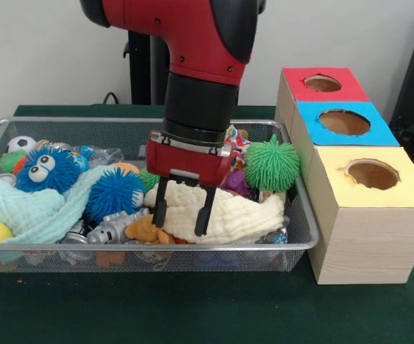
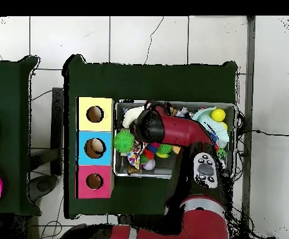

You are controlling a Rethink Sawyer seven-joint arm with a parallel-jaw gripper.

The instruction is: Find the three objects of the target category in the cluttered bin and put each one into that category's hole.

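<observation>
The gripper (image 1: 182, 212) hangs over the middle of the bin (image 1: 304, 244), its two black fingers (image 1: 160, 203) spread wide and empty, tips pointing straight down just above a cream folded cloth (image 1: 228, 215). Above the fingers sits the red gripper body, then a black wrist, then the thick red arm (image 1: 193, 36) rising out of the top of the front view toward 12 o'clock.

At about 8 o'clock from the fingertips, a tan-orange plush toy (image 1: 144, 229) lies partly under the cloth's edge, just beside a silver toy robot (image 1: 110, 229). A blue spiky ball (image 1: 114, 193) sits at 9 o'clock of the gripper, and a green puffer ball (image 1: 271, 163) at 2 o'clock, close to the bin's right end wall.

In the overhead view the arm (image 2: 174, 129) covers the bin's centre, so the fingers and part of the cloth beneath cannot be seen; this view does show the bin (image 2: 171, 175) pressed against the row of three boxes. The hole (image 1: 322, 83) in the red-topped box is the farthest from the front camera; overhead it (image 2: 94, 181) lies at about 8 o'clock from the arm's end.

A pale mint cloth (image 1: 28, 208) and a blue googly-eyed ball (image 1: 46, 168) fill the bin's left end. Bare green table (image 1: 193, 308) lies open in front of the bin.
</observation>
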